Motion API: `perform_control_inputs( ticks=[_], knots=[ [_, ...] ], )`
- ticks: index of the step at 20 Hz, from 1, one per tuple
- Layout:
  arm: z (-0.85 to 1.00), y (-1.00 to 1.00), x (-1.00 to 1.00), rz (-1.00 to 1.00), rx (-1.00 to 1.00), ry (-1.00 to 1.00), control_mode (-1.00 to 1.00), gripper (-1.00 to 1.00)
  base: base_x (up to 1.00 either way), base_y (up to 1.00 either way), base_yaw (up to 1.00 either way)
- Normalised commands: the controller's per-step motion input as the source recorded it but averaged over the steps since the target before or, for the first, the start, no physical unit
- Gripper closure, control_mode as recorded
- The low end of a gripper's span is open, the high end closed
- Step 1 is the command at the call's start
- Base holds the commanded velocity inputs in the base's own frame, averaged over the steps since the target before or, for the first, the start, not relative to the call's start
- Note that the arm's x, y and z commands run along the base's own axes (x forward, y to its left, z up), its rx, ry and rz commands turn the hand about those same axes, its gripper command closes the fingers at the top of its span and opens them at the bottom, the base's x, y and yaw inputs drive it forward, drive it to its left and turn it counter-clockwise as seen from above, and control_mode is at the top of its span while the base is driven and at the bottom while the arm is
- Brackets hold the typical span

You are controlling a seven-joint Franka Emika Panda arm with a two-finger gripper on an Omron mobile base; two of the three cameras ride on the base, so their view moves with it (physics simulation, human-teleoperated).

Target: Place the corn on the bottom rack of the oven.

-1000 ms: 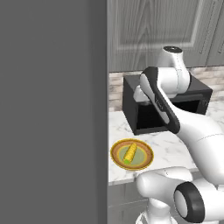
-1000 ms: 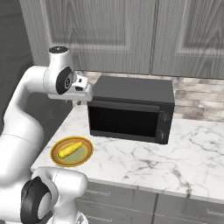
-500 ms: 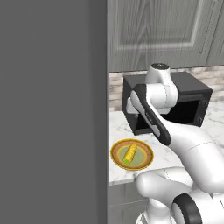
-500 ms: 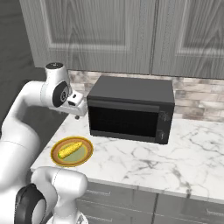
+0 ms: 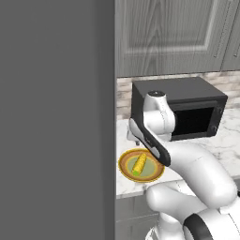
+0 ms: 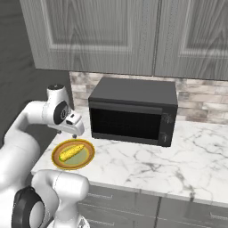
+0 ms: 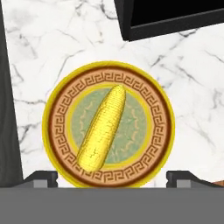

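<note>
The corn is a small yellow cob lying diagonally on a round yellow-rimmed plate on the marble counter. It also shows as the corn and the corn near the counter's left end. My gripper hangs straight above the plate, open, with a dark fingertip at each side and nothing between them. In the right base view the gripper sits a little above the plate's far edge. The oven is in view, but its bottom rack is not.
A black countertop oven with a dark glass door stands just behind the plate, its front corner close to my hand. A tall dark grey panel borders the counter on the left. Grey cupboards hang overhead.
My hand has come down from in front of the black oven's top to just above the plate, and its jaws have opened. The corn and plate have not moved.
</note>
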Motion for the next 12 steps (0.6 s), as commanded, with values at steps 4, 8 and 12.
perform_control_inputs(
  ticks=[4, 8, 12],
  knots=[
    [-0.64, 0.23, 0.23, 0.0, 0.0, 0.07, -1.0, -1.0, 0.0, 0.0, 0.0],
    [-0.59, 0.18, 0.12, 0.0, 0.0, 0.01, -1.0, -1.0, 0.0, 0.0, 0.0],
    [-0.57, 0.0, 0.0, -0.04, 0.0, 0.0, -1.0, -1.0, 0.0, 0.0, 0.0]
  ],
)
